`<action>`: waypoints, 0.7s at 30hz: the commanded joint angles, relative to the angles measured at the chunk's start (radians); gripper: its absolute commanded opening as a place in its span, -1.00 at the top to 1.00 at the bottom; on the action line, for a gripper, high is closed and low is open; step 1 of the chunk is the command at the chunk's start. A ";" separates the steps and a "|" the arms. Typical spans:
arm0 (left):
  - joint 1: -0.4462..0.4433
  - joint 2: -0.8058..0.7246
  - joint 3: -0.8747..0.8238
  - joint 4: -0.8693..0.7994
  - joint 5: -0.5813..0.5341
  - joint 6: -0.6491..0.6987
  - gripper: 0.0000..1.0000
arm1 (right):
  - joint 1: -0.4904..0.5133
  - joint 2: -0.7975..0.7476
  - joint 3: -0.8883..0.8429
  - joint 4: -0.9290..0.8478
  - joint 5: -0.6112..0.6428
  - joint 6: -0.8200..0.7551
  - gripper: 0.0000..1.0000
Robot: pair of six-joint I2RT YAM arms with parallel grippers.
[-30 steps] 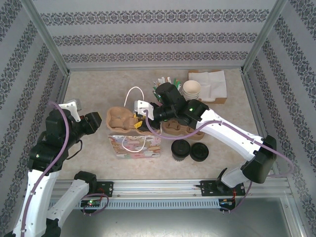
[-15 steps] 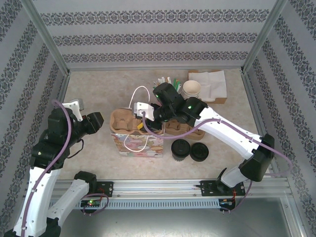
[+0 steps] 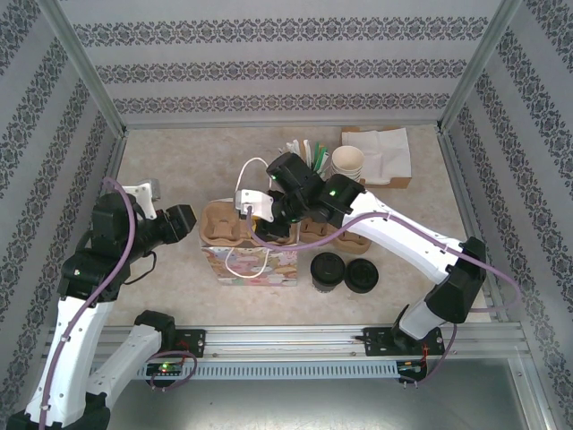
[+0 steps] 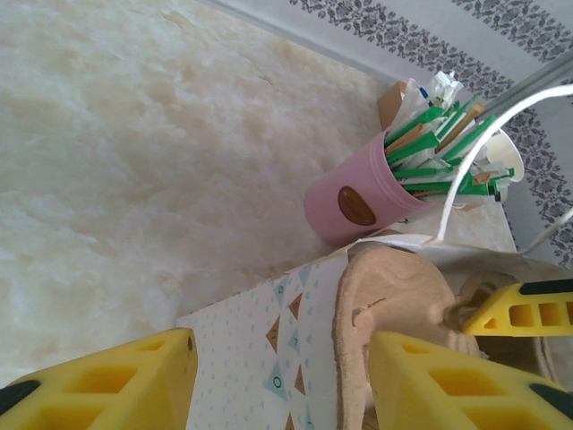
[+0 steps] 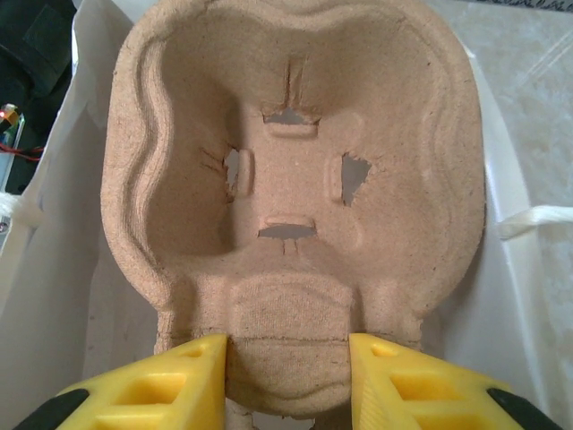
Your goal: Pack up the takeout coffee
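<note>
From above, the takeout coffee (image 3: pixel 327 270) is standing on the bench (image 3: pixel 179 161), just right of the bag (image 3: pixel 255 265). In the left wrist view, the left end effector (image 4: pixel 277 385) is gaping wide at the bag's edge. In the right wrist view, the right end effector (image 5: pixel 286 385) is clamping the pulp carrier (image 5: pixel 295 179) within the bag's mouth.

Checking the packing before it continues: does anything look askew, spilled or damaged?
Nothing looks spilled or damaged. One oddity: the pulp cup carrier, pinched by the right gripper, sits empty in the mouth of the paper bag, while the takeout coffee stands outside the bag, lid on.
</note>
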 commanded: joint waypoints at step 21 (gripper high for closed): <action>0.009 0.040 -0.032 0.066 0.061 0.023 -0.13 | 0.025 -0.039 0.007 0.018 0.042 -0.005 0.28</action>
